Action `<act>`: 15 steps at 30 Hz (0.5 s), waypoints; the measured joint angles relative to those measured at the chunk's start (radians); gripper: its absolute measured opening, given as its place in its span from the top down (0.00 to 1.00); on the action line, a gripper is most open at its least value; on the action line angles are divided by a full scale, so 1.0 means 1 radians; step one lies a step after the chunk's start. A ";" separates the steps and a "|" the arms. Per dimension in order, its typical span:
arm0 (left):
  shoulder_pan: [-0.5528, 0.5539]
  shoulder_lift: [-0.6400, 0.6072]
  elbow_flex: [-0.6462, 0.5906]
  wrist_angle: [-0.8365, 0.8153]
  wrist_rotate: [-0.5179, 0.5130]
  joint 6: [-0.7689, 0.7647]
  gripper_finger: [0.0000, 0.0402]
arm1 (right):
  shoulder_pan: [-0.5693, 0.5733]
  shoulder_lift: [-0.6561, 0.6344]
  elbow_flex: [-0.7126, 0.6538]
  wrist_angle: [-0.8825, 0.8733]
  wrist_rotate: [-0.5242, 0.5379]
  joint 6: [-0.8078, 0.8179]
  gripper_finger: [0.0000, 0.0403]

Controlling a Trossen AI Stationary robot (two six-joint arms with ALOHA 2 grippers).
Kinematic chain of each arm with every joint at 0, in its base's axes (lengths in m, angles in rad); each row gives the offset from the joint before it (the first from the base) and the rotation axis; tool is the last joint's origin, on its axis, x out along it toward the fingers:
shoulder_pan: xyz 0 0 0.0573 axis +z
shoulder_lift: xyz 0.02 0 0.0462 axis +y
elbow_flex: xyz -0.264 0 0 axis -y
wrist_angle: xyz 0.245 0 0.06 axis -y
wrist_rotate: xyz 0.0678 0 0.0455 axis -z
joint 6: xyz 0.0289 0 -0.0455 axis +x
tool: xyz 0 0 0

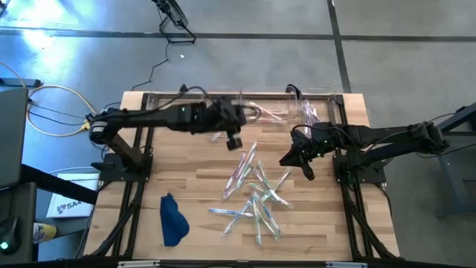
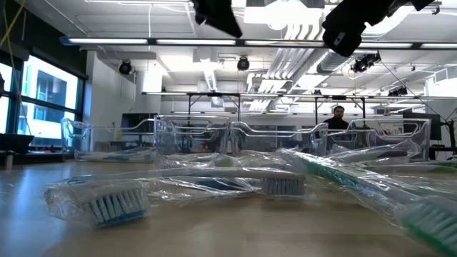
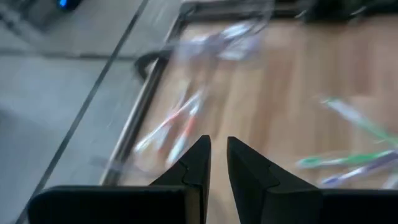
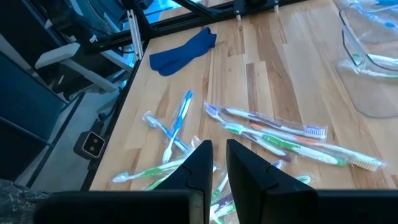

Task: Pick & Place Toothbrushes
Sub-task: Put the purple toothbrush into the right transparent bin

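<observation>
Partial letters "SA" on white box (image 1: 68,204) left of table; nothing else legible.
</observation>
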 joint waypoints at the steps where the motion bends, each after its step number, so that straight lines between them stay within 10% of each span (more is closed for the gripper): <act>1: -0.024 -0.001 0.000 0.000 0.001 -0.002 0.88 | 0.000 0.000 0.000 0.000 0.000 0.000 0.90; 15: -0.234 -0.008 -0.001 0.015 0.016 0.125 0.88 | 0.000 0.000 0.000 0.007 -0.003 -0.003 0.90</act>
